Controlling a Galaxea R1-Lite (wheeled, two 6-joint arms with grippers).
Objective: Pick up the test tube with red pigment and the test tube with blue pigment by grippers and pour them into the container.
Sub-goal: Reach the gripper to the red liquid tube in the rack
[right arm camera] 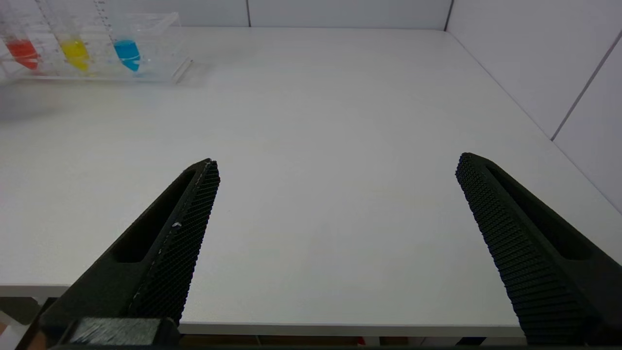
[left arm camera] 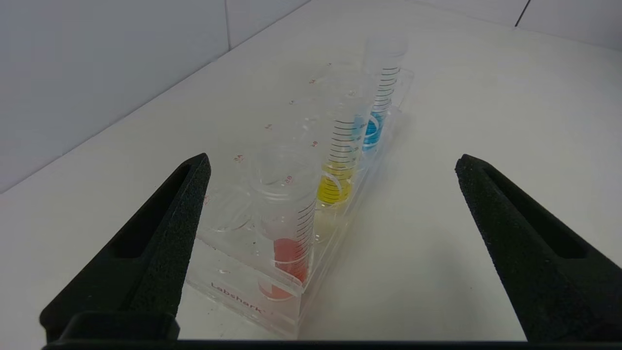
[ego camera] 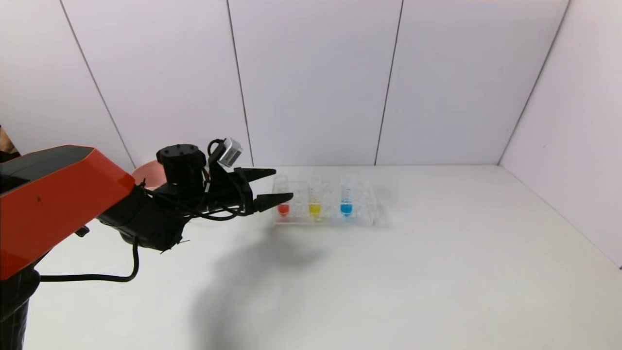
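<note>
Red tube (ego camera: pixel 283 200): upright in the clear rack (ego camera: pixel 362 219) on the white desk (ego camera: pixel 437 272), at the rack's 9 o'clock end; red liquid sits at its bottom.
Blue tube (ego camera: pixel 346 199): upright in the same rack, toward 3 o'clock from the red one, with the yellow tube (ego camera: pixel 315 200) between them.
My left gripper (ego camera: pixel 278 184): fingers spread wide, holding nothing; it hovers just at 9 o'clock of the red tube, tips level with its upper part.
Left wrist view: red tube (left arm camera: pixel 286 218) stands between my two fingers (left arm camera: pixel 165 233), nearer one of them, not touched.
My right gripper (right arm camera: pixel 335 165): fingers wide, holding nothing, over bare desk, well apart from the rack (right arm camera: pixel 160 53).
Pink bowl (ego camera: pixel 148 174): behind my left arm, near the back wall.
</note>
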